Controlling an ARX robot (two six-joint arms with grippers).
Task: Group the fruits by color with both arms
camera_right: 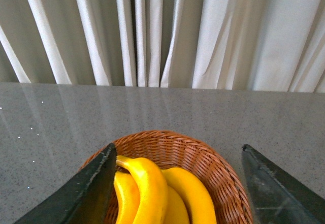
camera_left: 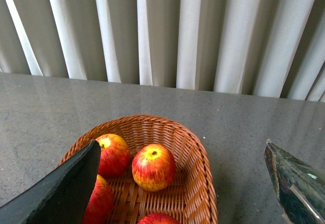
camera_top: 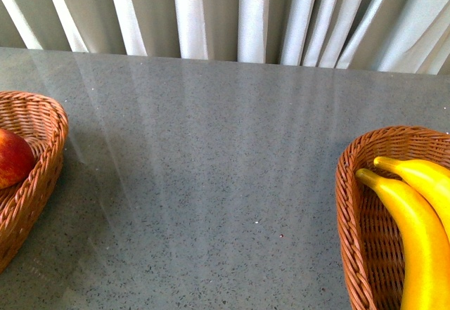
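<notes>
— Where do we stand with the fruit?

— Our left gripper (camera_left: 183,183) hangs over the left basket (camera_left: 200,183) with jaws spread wide and nothing between them; the apples (camera_left: 153,166) lie inside, directly below and slightly ahead of it. Our right gripper (camera_right: 177,183) is open a little less wide and empty above the right basket (camera_right: 223,176), where the bananas (camera_right: 152,191) rest.

— Which way do the bananas run?

— Their long axis points away from us toward the curtain (camera_right: 162,31), tips at the far end, so the jaws straddle them crosswise. In the front view the table (camera_top: 211,183) between the baskets carries no loose fruit — we judge the sort finished, or nearly. Each arm is nearer its own basket — neither needs to cross.
</notes>
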